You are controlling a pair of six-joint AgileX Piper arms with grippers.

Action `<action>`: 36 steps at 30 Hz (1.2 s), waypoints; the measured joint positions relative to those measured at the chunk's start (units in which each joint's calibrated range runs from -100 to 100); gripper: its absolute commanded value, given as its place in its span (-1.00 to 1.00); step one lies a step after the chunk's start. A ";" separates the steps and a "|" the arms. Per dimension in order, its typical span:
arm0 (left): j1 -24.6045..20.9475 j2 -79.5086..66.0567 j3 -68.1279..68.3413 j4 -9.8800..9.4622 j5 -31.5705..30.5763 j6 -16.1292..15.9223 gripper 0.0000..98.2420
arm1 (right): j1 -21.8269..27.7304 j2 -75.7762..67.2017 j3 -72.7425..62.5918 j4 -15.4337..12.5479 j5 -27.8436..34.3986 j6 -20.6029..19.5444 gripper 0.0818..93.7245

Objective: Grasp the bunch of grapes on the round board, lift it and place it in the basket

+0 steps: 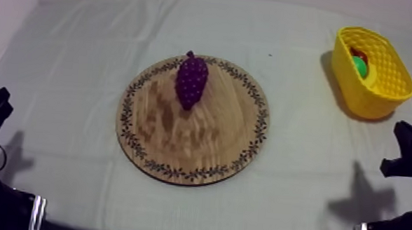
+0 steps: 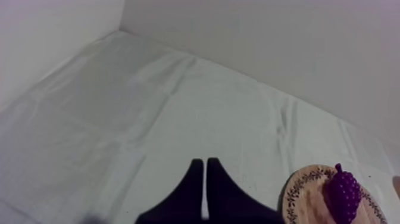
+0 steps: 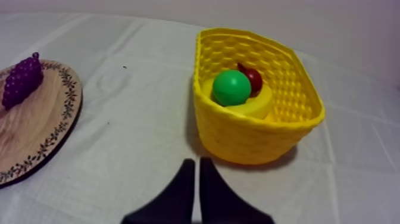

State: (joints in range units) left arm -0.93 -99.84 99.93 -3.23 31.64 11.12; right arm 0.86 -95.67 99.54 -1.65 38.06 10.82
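Grapes sit on the far part of the board, close to its far rim. The stem points toward the back of the table, so the long axis runs roughly near to far. The board lies mid-table, and the bunch is only slightly to my left of centre, so it is about as far from one arm as from the other. The left gripper hovers above the table at its side, fingers pressed together on nothing, with the grapes ahead of it and off toward my right. The right gripper is likewise clenched and empty, and points at the basket just ahead of it, with the board off toward my left. The basket stands at the far right of the table, well apart from the board, and already holds a green ball and a small red fruit. Since the basket is on the right side, the right arm looks the better choice. It would need to open, reach inward and close across the bunch's narrow width, not along its length.
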 measured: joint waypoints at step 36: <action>0.00 0.00 0.00 0.00 0.08 0.00 -1.00 | -14.61 2.86 -0.70 0.01 -0.12 -8.30 -0.99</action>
State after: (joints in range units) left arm -0.93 -99.84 99.93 -3.23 31.73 11.12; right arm -13.75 -92.81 98.84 -1.64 37.94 2.52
